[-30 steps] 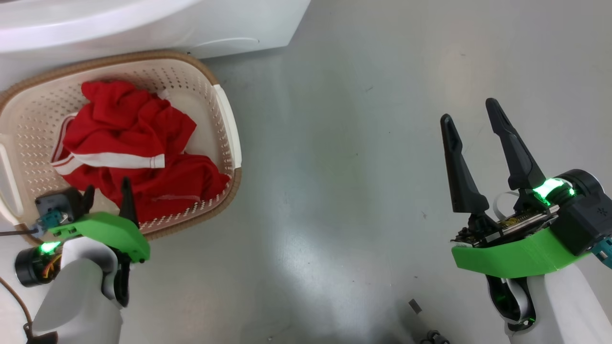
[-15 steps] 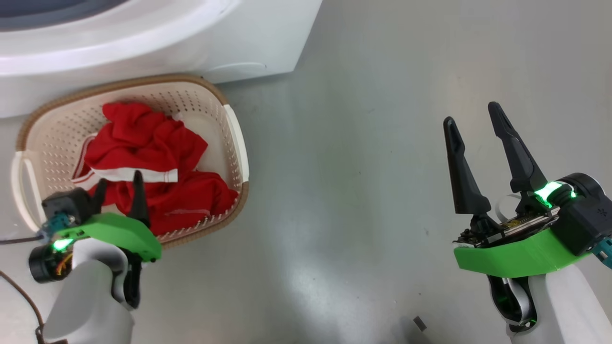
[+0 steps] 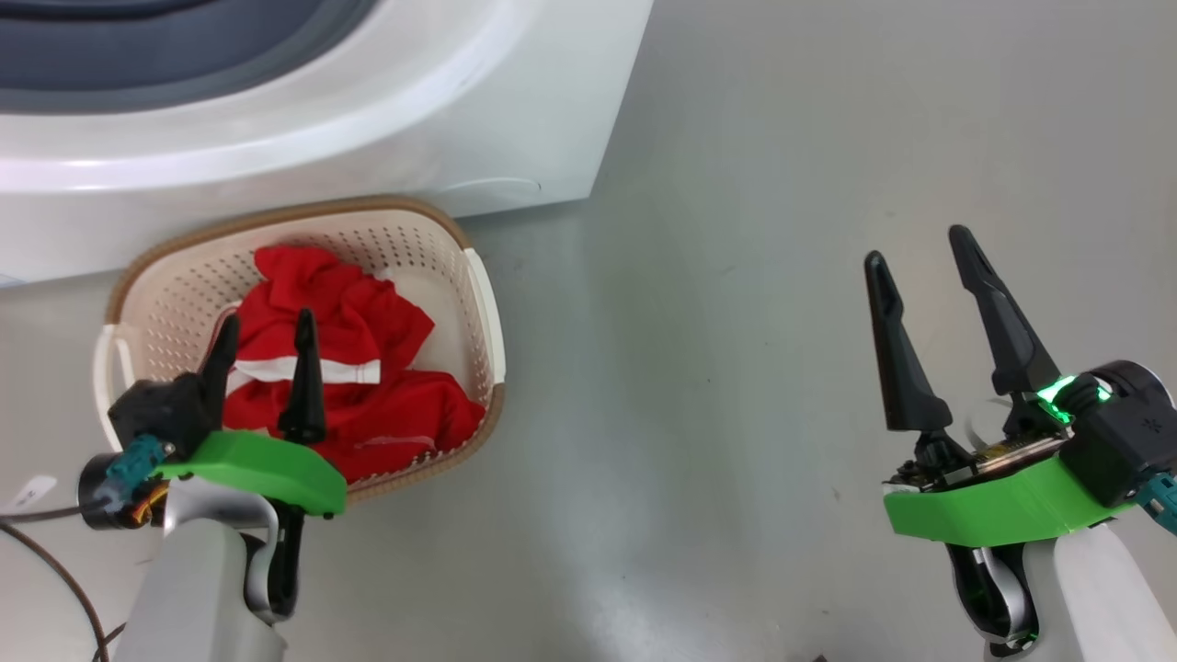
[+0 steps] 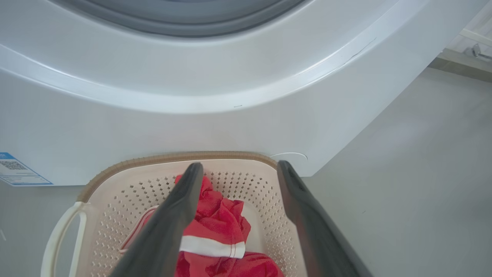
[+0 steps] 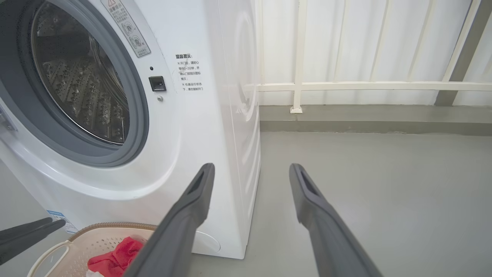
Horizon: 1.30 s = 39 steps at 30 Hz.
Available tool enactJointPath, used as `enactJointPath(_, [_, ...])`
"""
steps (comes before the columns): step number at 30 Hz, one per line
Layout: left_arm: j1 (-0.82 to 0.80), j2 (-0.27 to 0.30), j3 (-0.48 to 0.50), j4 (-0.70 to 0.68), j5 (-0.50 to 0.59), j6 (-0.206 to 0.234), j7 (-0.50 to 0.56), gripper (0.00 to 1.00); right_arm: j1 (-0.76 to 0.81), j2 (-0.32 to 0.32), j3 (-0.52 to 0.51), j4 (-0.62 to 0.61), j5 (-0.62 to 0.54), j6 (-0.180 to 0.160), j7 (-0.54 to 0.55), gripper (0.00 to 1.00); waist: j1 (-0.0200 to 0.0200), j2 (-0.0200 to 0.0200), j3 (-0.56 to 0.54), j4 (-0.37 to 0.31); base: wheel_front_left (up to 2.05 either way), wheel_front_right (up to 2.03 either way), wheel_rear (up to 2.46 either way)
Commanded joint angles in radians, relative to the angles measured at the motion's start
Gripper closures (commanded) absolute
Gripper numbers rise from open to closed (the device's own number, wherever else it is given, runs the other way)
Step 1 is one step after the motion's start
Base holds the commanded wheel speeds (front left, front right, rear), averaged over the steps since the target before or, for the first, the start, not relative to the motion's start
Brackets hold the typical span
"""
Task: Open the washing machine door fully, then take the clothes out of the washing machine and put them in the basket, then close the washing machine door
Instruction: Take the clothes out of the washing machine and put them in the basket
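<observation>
The clothes [image 3: 368,405], red with a white stripe, lie bundled in the cream basket [image 3: 276,221]. The basket stands on the grey floor [image 3: 736,368] close before the washing machine [image 3: 414,138]; I cannot tell if they touch. The left gripper [image 3: 267,317] hangs over the basket's near edge, jaws released and empty, and covers part of the bundle. The right gripper [image 3: 917,244] is well apart over the floor, jaws also released. The steel drum [image 5: 84,88] is partly cut off.

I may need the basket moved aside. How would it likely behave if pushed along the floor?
The basket looks like thin perforated plastic, so probably light and apt to slide on the smooth floor. The clothes lie crumpled and low inside, so likely floppy, adding little weight; tipping seems unlikely.
</observation>
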Motion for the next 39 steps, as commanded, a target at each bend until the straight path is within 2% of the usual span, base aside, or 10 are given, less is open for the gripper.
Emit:
enactJointPath(1, [0.042, 0.011, 0.037, -0.066, 0.010, -0.003, -0.008, 0.00, 0.023, -0.003, 0.008, -0.017, -0.020, 0.006, -0.006, 0.00, 0.0000, 0.0000, -0.030, 0.014, 0.00, 0.00, 0.00])
enactJointPath(10, [0.139, -0.008, 0.046, -0.276, 0.043, -0.007, -0.008, 0.00, 0.042, -0.003, -0.015, -0.001, -0.046, 0.006, -0.006, 0.00, 0.0000, 0.0000, -0.101, 0.034, 0.00, 0.00, 0.00])
enactJointPath(17, [0.198, -0.017, 0.048, -0.384, 0.045, -0.005, -0.008, 0.00, 0.057, -0.003, -0.024, 0.014, -0.063, 0.006, -0.006, 0.00, 0.0000, 0.0000, -0.150, 0.043, 0.00, 0.00, 0.00])
enactJointPath(39, [0.411, -0.022, 0.020, -0.521, 0.047, 0.000, -0.008, 0.00, 0.176, -0.003, -0.060, 0.039, -0.109, 0.006, -0.006, 0.00, 0.0000, 0.0000, -0.356, 0.069, 0.00, 0.00, 0.00])
